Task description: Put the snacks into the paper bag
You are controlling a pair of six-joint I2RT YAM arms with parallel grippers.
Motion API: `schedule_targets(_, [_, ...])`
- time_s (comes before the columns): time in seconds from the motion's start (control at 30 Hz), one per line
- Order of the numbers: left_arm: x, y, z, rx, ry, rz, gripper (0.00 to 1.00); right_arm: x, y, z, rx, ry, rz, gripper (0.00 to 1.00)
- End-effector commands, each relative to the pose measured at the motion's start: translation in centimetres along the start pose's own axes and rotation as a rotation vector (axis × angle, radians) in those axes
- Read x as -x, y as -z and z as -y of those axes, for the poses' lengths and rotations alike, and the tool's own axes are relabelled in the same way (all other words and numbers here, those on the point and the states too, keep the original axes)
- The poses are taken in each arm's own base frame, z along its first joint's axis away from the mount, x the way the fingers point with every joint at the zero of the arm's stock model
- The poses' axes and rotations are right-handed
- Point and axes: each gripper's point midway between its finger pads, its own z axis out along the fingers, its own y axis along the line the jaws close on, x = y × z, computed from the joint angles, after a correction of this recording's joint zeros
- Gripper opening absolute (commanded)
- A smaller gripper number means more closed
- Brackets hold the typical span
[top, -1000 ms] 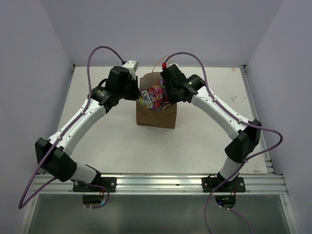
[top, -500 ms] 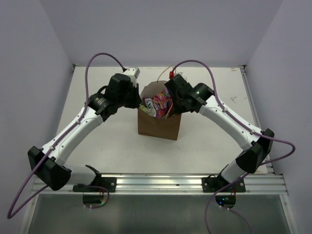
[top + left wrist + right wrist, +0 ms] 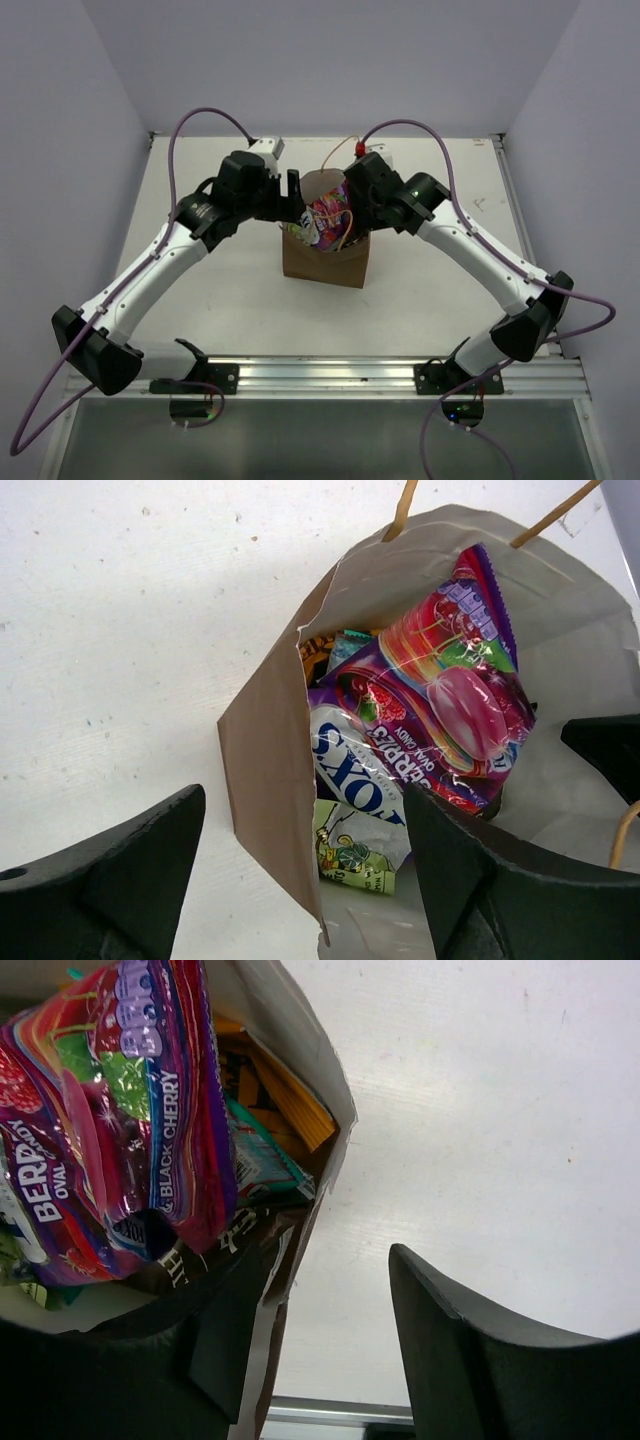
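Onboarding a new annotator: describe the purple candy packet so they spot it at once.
Start at the brown paper bag standing on the white table. The purple candy packet sits topmost in its open mouth. It alone is glossy purple with printed berries; the orange chip bag and teal packet beside it are tucked lower.

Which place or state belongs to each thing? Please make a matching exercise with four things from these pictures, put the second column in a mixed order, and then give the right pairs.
Things
1. purple candy packet
2. small green packet
3. paper bag
4. table

Places or states
A. white, with the bag standing on it
B. brown, upright, open at the top
C. uppermost of the packets in the bag
D. low in the bag, partly under another packet

Right pairs: 1-C, 2-D, 3-B, 4-A
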Motion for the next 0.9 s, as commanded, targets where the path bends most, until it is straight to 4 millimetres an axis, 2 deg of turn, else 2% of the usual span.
schedule_targets(0.0, [2.9, 1.9, 1.2, -0.035, -0.008, 0.128, 0.85, 3.0, 2.7, 0.5, 0.016, -0.038, 0.14, 0.58])
schedule_targets(0.07, [4.5, 3.1, 1.0, -0.011, -0.002, 0.178, 0.88, 5.1, 4.5, 0.6, 0.036, -0.062, 0.214, 0.59])
schedule_targets(0.1, [6.6, 4.5, 1.5, -0.014, 0.005, 0.234, 0.88, 6.0, 5.3, 0.8, 0.04, -0.078, 0.247, 0.64])
schedule_targets(0.13, [8.1, 5.5, 1.1, 0.017, 0.011, 0.288, 0.88, 7.9, 7.1, 1.5, 0.026, -0.112, 0.311, 0.64])
schedule_targets(0.17, [9.5, 6.6, 1.0, 0.032, 0.015, 0.333, 0.89, 8.9, 8.0, 2.0, 0.019, -0.133, 0.343, 0.64])
schedule_targets(0.2, [12.2, 8.7, 1.3, 0.036, 0.023, 0.413, 0.89, 9.7, 8.6, 2.3, 0.002, -0.134, 0.366, 0.64])
schedule_targets(0.23, [13.8, 9.9, 0.6, 0.09, 0.021, 0.467, 0.89, 11.4, 10.6, 3.6, -0.029, -0.165, 0.42, 0.64])
schedule_targets(0.27, [16.1, 11.7, 0.8, 0.1, 0.026, 0.537, 0.9, 12.1, 11.2, 4.1, -0.052, -0.155, 0.434, 0.64])
schedule_targets(0.33, [18.3, 13.4, -0.6, 0.199, 0.03, 0.612, 0.95, 13.7, 12.5, 5.5, -0.129, -0.159, 0.462, 0.62])
schedule_targets(0.4, [19.6, 13.8, -1.5, 0.267, 0.027, 0.648, 0.98, 14.3, 13.1, 6.5, -0.185, -0.154, 0.476, 0.62])
schedule_targets(0.43, [20.0, 13.7, -2.2, 0.314, 0.005, 0.665, 1.0, 14.6, 13.1, 6.7, -0.206, -0.154, 0.486, 0.62])
schedule_targets(0.47, [19.8, 12.6, -3.1, 0.343, -0.006, 0.646, 1.0, 14.7, 13.3, 7.5, -0.247, -0.154, 0.499, 0.62])
schedule_targets(0.53, [19.8, 11.6, -3.8, 0.325, 0.01, 0.627, 1.0, 14.6, 13.4, 8.1, -0.273, -0.166, 0.521, 0.64])
schedule_targets(0.57, [19.8, 11.3, -4.4, 0.321, 0.029, 0.622, 1.0, 14.6, 13.5, 8.3, -0.28, -0.171, 0.533, 0.64])
schedule_targets(0.6, [19.9, 11.1, -6.3, 0.347, 0.062, 0.62, 1.0, 14.2, 13.1, 8.7, -0.312, -0.157, 0.529, 0.64])
schedule_targets(0.67, [19.9, 11.1, -7.4, 0.364, 0.07, 0.618, 1.0, 14.4, 14.0, 9.5, -0.325, -0.189, 0.571, 0.64])
schedule_targets(0.7, [19.7, 10.9, -7.8, 0.375, 0.067, 0.612, 1.0, 14.4, 14.2, 10.1, -0.354, -0.186, 0.579, 0.68])
schedule_targets(0.8, [19.4, 10.6, -8.2, 0.38, 0.068, 0.6, 1.0, 14.5, 14.4, 10.9, -0.416, -0.174, 0.586, 0.7])
schedule_targets(0.87, [19.4, 10.1, -8.1, 0.369, 0.072, 0.593, 1.0, 14.4, 14.6, 11.4, -0.446, -0.173, 0.585, 0.68])
